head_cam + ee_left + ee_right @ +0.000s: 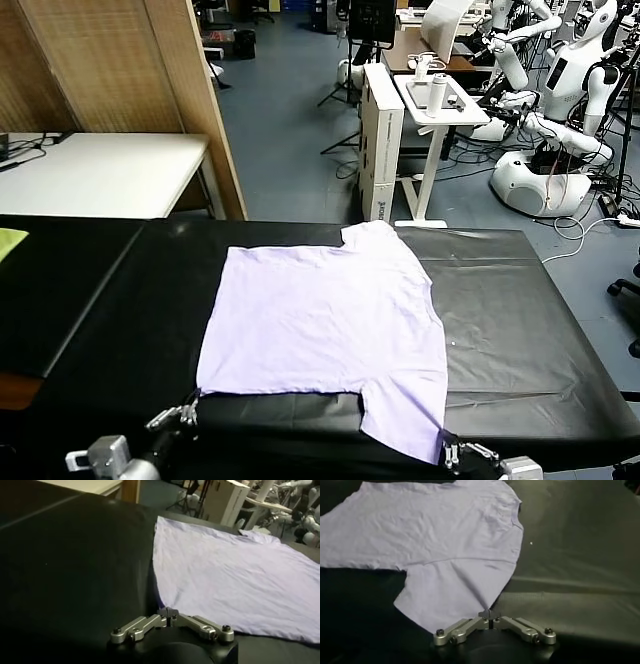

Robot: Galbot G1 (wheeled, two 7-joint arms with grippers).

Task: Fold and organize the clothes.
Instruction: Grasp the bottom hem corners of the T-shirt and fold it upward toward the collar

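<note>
Now both pinched shut at the bench's point(520, 300) near edge: left gripper point(168, 614) on the T-shirt's point(320, 320) corner, right gripper point(489, 615) on the sleeve tip; thin bites, could slip free on lifting.

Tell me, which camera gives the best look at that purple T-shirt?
The head view: the whole T-shirt lies spread flat on the black table. The left wrist view shows a large part of it, but not all; the right wrist view shows the sleeve pinched by the right gripper.
</note>
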